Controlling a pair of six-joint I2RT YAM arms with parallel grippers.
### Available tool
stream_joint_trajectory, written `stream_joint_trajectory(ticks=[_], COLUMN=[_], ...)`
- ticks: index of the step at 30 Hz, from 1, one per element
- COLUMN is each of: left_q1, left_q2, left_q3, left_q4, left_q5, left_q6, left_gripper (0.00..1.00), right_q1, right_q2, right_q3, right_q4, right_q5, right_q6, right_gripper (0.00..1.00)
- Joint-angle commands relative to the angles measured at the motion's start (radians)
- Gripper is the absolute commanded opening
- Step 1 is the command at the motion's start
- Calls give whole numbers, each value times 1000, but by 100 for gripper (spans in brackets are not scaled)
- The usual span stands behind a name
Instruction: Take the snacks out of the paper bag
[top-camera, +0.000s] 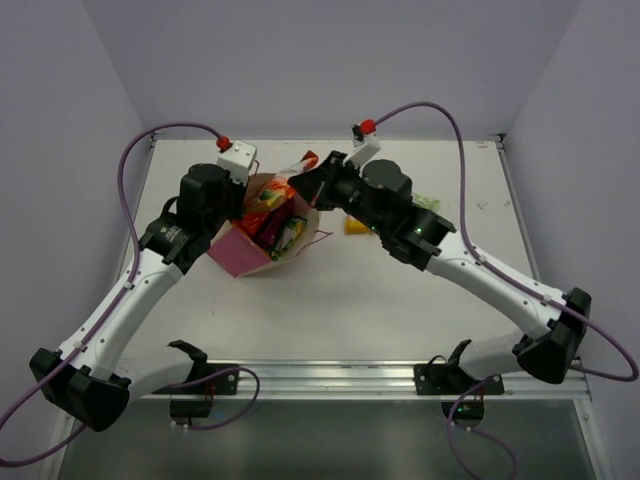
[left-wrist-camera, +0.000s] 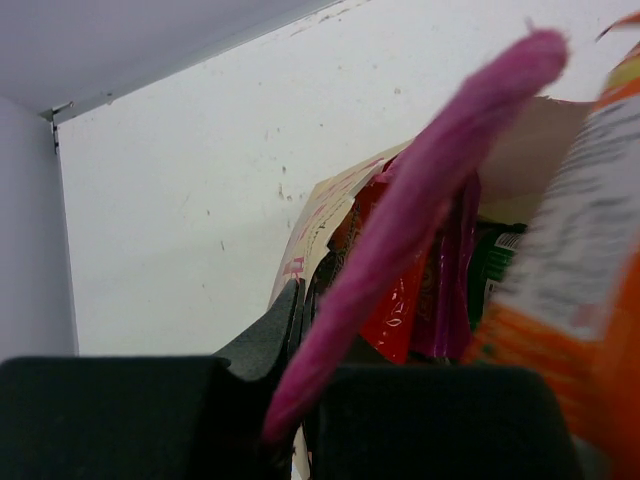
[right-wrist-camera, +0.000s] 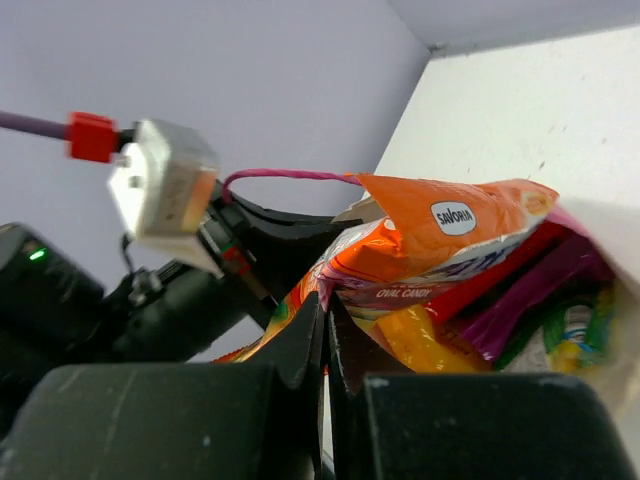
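From above, the white table (top-camera: 400, 310) sits inside pale lavender walls (top-camera: 330, 60), with a metal rail (top-camera: 330, 378) along its near edge. The paper bag (top-camera: 262, 232) stands on the left half of the table, tilted, its mouth full of bright packets. The left gripper (top-camera: 252, 188) is at the bag's far left rim and the right gripper (top-camera: 303, 185) at its far right rim. A yellow packet (top-camera: 355, 225) lies on the table just right of the bag, and a green packet (top-camera: 430, 203) lies farther right.

In the left wrist view, the left gripper (left-wrist-camera: 310, 335) is closed on the bag's cream paper edge (left-wrist-camera: 450, 150). A red packet (left-wrist-camera: 400, 295) and a magenta packet (left-wrist-camera: 450, 280) stand inside the bag. The table behind the bag shows small dark specks.

In the right wrist view, the right gripper (right-wrist-camera: 325, 325) pinches the lower edge of an orange packet (right-wrist-camera: 440, 225), which rises above the bag's mouth. The bag's pink cord handle (right-wrist-camera: 290, 175) arcs behind that packet, and the table meets the wall beyond.
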Motion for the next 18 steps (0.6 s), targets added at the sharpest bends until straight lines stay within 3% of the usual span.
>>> stream_joint_trajectory(ticks=[1,6,10,18], left_q1=[-1,-1,-1,-1], left_q2=[-13,-13,-16,-19], left_q3=[36,33,30,29], left_q4=[56,59,62,68], left_q5=[-52,-59,-55,-35], left_q6=[-17,-12,-12,2], left_gripper=[0,0,0,0], right_q1=[-47,-201,-309,-447], right_q2=[-175,-381,-516,-639], right_q3=[-58,-152,-349,-655], right_q4=[56,-132,-210,-358], right_q5=[36,74,86,88], right_q6=[-135,-184,-181,-74], right_gripper=[0,0,0,0])
